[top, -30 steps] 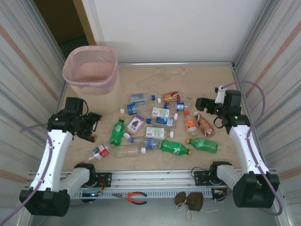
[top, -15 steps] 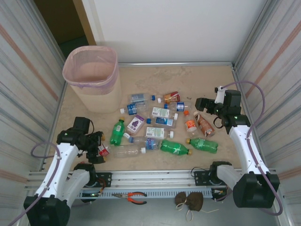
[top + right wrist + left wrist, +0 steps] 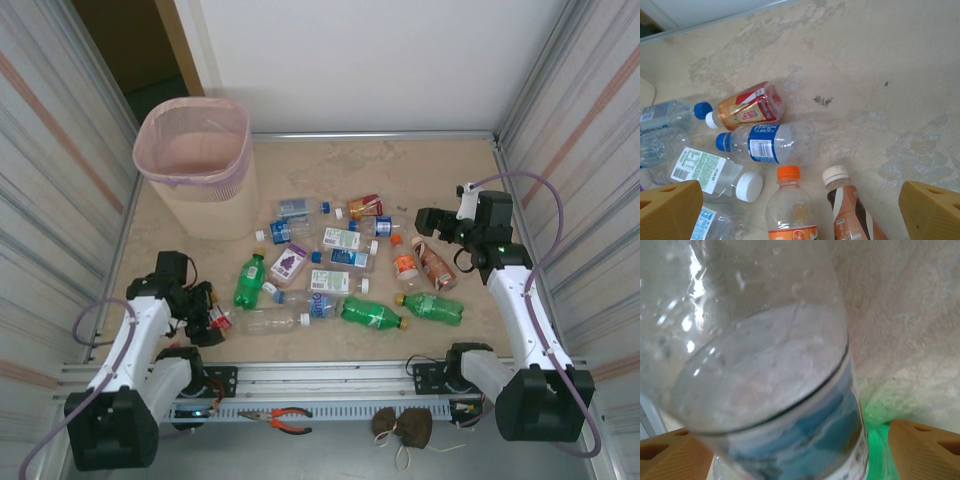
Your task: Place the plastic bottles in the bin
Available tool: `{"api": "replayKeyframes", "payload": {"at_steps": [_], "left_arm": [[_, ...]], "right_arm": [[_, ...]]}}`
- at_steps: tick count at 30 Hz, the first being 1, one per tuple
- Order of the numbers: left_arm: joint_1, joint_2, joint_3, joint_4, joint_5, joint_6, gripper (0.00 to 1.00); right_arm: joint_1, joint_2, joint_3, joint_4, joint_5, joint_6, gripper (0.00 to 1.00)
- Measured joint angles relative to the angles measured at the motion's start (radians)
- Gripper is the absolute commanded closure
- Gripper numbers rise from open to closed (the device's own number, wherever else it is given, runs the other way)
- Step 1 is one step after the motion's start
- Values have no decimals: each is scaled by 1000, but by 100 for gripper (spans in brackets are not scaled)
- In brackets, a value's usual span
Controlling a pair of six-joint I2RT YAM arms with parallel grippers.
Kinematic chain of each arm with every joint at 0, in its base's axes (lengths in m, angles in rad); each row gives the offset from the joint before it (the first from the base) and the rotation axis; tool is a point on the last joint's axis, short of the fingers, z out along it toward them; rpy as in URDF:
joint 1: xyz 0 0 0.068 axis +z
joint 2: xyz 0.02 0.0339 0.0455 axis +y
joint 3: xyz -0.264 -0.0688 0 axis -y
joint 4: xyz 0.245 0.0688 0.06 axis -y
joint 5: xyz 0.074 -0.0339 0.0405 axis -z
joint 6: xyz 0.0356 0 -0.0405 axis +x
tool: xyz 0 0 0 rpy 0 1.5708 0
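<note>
Straddling blue-labelled clear bottle (image 3: pixel 765 390), left gripper (image 3: pixel 800 452) spread | right gripper (image 3: pixel 800 210) spread wide, hovering over orange-capped bottle (image 3: pixel 790 200)

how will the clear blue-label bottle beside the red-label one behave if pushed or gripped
The bottle looks empty, with the table showing through it, so it is probably very light. It lies on its side with a round body, so a sideways push would likely roll it. Its thin clear wall may dent under a squeeze.
</note>
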Motion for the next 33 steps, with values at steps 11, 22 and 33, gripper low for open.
{"api": "replayKeyframes", "payload": {"at_steps": [11,22,33], "left_arm": [[0,122,-16,109,-24,23,35],[6,90,85,61,-116,77,45],[6,2,322,1,-253,330,50]], "right_arm": [[0,13,0,0,0,0,1],[0,13,0,0,4,-3,1],[0,13,0,-1,4,-4,1]]}}
